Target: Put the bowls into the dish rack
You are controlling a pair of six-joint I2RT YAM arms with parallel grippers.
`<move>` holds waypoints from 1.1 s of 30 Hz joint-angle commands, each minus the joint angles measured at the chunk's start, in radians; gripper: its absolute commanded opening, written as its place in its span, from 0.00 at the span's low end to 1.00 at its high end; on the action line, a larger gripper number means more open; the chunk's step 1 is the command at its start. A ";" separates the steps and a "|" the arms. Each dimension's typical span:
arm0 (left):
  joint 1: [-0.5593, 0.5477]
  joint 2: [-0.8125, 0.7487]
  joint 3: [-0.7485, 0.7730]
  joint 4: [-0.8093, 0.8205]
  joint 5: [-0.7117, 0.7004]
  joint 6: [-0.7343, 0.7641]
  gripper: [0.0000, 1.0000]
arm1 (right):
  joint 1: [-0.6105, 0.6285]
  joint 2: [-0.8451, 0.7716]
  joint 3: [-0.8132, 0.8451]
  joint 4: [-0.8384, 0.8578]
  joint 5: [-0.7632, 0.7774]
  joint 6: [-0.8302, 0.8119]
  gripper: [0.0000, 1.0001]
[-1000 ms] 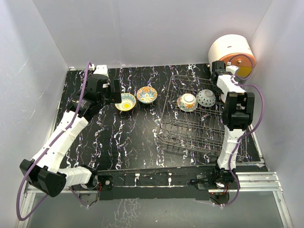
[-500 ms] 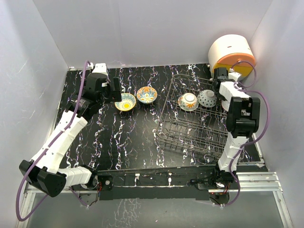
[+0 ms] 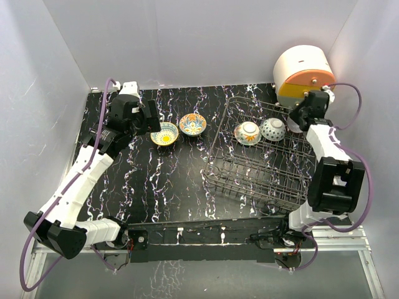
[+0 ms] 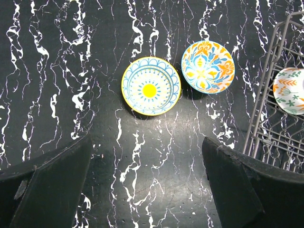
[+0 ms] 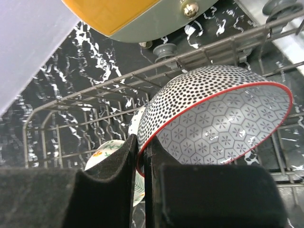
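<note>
In the dish rack (image 3: 255,177), right fingers (image 5: 109,190) pinch the dotted bowl (image 5: 199,95).

- left arm (image 3: 87,169) stretched forward, left gripper (image 4: 147,142) facing more sideways than down, jaws wide apart
- right arm (image 3: 328,144) reaching to far right, right gripper (image 5: 141,145) jaws pressed together

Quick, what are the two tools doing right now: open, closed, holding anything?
Left tool: open, holding nothing.
Right tool: closed, apparently pinching the rim of the dotted bowl.
</note>
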 commanded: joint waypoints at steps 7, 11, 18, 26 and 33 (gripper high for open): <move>0.005 -0.039 0.037 -0.023 0.009 -0.014 0.97 | -0.195 -0.060 -0.266 0.456 -0.586 0.296 0.08; 0.005 -0.038 0.037 -0.018 0.011 -0.016 0.97 | -0.223 -0.033 -0.316 0.552 -0.690 0.363 0.08; 0.005 -0.031 0.035 -0.022 0.010 -0.017 0.97 | -0.255 -0.046 -0.358 0.722 -0.691 0.416 0.08; 0.005 -0.012 0.033 -0.009 0.023 -0.022 0.97 | -0.304 0.032 -0.384 0.938 -0.689 0.497 0.08; 0.005 -0.002 0.032 -0.016 0.026 -0.024 0.97 | -0.310 0.140 -0.443 1.212 -0.676 0.553 0.08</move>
